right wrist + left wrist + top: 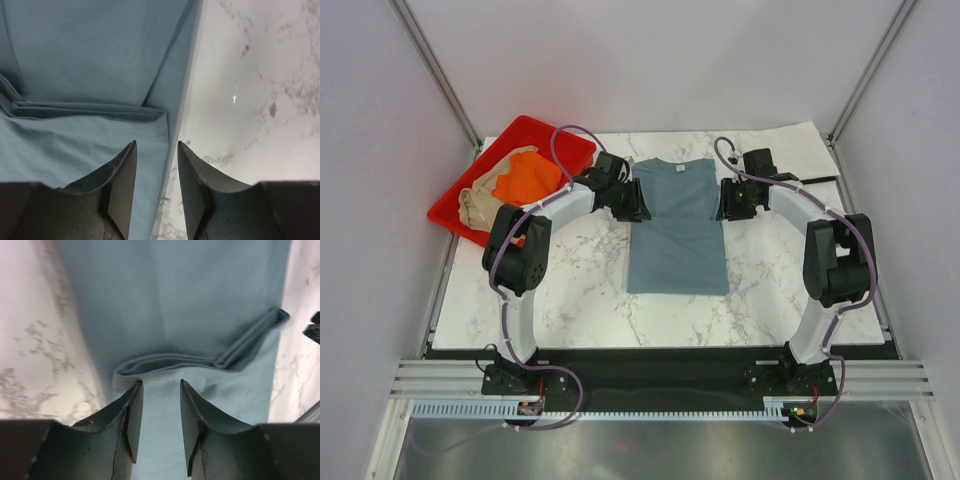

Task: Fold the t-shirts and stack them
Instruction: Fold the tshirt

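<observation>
blue-grey shirt (676,232) lies flat; left gripper (161,386) above its fold, right gripper (156,145) above its right edge; both half open, empty.

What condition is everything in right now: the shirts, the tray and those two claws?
blue-grey t-shirt: flat on the table, sleeves folded in, creased across its middle
red tray: holds two crumpled shirts
orange t-shirt: crumpled in the tray
tan t-shirt: crumpled beside the orange one
left gripper: open, empty, at the shirt's left edge
right gripper: open, empty, at the shirt's right edge
</observation>
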Motion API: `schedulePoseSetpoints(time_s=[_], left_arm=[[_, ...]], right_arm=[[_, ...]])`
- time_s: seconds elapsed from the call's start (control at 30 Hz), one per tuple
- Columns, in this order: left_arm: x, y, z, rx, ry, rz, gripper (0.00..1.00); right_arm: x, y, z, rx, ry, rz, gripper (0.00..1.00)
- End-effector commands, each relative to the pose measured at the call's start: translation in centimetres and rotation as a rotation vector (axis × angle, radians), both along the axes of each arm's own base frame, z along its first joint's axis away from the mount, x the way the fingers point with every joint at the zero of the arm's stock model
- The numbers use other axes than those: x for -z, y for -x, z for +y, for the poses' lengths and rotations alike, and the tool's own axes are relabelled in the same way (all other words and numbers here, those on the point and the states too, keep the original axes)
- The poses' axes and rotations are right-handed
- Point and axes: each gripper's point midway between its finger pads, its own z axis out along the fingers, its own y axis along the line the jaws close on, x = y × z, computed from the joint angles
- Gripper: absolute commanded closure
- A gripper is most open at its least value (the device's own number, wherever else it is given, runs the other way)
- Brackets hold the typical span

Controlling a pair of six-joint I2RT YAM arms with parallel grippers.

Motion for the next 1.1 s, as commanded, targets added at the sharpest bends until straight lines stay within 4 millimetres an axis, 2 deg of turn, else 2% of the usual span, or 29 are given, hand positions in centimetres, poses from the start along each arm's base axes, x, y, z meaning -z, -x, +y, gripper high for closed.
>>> schedulePoseSetpoints(time_s=[0.0, 0.27, 0.4, 0.47, 0.5, 0.57, 0.7, 0.87, 1.0, 1.07], left_arm=[[0.1, -2.4, 1.3, -0.010, -0.046, -0.060, 0.57], [2.5, -3.0, 1.7, 0.000, -0.077, -0.038, 0.58], [3.4, -3.0, 2.1, 0.001, -0.101, -0.036, 0.58], [3.6, -3.1, 2.3, -0.005, -0.111, -0.035, 0.58], [3.6, -3.2, 2.3, -0.003, -0.113, -0.038, 0.59], [4.1, -3.1, 2.8, -0.013, -0.135, -0.034, 0.59], [5.1, -3.1, 4.0, -0.044, -0.188, -0.033, 0.59], [6.1, -2.7, 4.5, -0.061, -0.205, -0.008, 0.60], [5.3, -2.9, 4.7, -0.074, -0.202, -0.020, 0.60], [3.8, -3.1, 4.0, -0.062, -0.167, -0.041, 0.60]], right_arm=[[-0.5, -1.9, 1.4, -0.150, -0.041, -0.064, 0.53], [1.0, -2.1, 1.3, -0.204, -0.079, -0.022, 0.53], [1.9, -2.3, 1.3, -0.204, -0.094, -0.004, 0.60], [2.2, -2.6, 1.3, -0.203, -0.092, -0.005, 0.68], [2.3, -2.8, 1.1, -0.197, -0.084, -0.009, 0.77], [2.4, -3.1, 0.6, -0.177, -0.073, -0.018, 0.87], [2.2, -3.5, -0.5, -0.113, -0.045, -0.049, 0.99], [2.8, -3.2, -0.6, -0.084, -0.049, -0.031, 1.00], [2.0, -3.5, -0.7, -0.051, -0.049, -0.046, 0.98], [1.1, -3.7, -0.5, -0.043, -0.065, -0.058, 0.89]])
